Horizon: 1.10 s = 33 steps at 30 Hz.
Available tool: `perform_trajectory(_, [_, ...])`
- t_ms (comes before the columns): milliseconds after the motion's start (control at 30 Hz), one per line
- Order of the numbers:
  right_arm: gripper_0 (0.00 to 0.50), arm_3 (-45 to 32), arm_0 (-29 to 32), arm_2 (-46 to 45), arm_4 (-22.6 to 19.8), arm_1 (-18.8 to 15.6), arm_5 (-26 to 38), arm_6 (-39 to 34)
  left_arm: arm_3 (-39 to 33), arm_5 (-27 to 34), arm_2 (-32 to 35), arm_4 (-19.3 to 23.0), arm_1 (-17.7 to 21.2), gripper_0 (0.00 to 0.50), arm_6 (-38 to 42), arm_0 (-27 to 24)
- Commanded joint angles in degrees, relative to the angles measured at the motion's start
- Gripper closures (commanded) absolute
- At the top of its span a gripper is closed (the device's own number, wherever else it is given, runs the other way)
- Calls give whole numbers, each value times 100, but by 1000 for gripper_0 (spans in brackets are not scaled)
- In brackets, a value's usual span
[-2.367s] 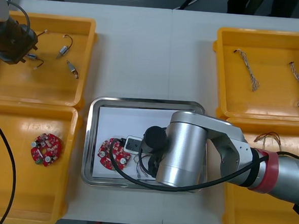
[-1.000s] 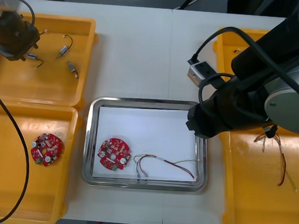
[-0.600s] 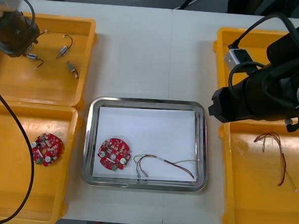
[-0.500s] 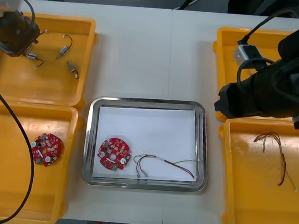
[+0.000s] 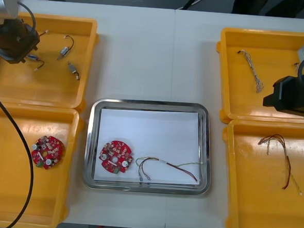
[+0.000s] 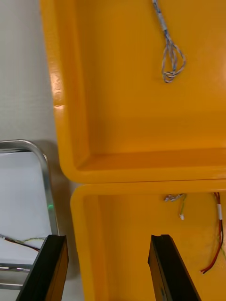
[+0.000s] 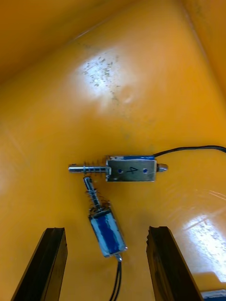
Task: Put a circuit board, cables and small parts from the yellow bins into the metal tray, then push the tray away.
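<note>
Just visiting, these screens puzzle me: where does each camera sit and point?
Front view: above the arms, looking steeply down at table, tray and yellow bins; left arm, right arm at the sides.
Left wrist view: on that wrist, facing down at small metal parts in a bin; left gripper open.
Right wrist view: on that wrist, above the right-hand bins; right gripper open.
Front and right wrist views share the tray's corner and twisted cable.

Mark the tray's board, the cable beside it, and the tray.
circuit board [image 5: 116, 156], front view, centre of disc.
cable [image 5: 162, 161], front view, middle of its run.
metal tray [image 5: 151, 103], front view, far rim.
</note>
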Motion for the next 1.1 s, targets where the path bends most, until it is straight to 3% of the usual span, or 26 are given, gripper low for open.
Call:
perform_trajectory(33, [0,213,100,-391,9,-274,17,-170,-60,-108,113,-118,-97,0,156,75])
perform_trajectory(333, [0,652,100,-453,466,-344,17,-152,-60,-134,227,-189,-220,0,165,102])
perform_trajectory(800, [0,1074,92,-374,361,-265,17,-64,-60,-214,227,-189,-272,13,50,251])
perform_trajectory(867, [0,1056,92,-356,343,-239,17,-64,-60,-214,218,-180,-272,148,42,260])
perform_trajectory(933, [0,1065,83,-347,335,-221,17,-64,-60,-214,210,-180,-272,380,33,260])
perform_trajectory(1000, [0,1065,56,-312,335,-213,17,-55,-60,-214,210,-180,-272,500,33,260])
perform_trajectory(1100, [0,1065,-14,-171,414,-204,17,-55,-60,-214,210,-189,-272,500,24,260])
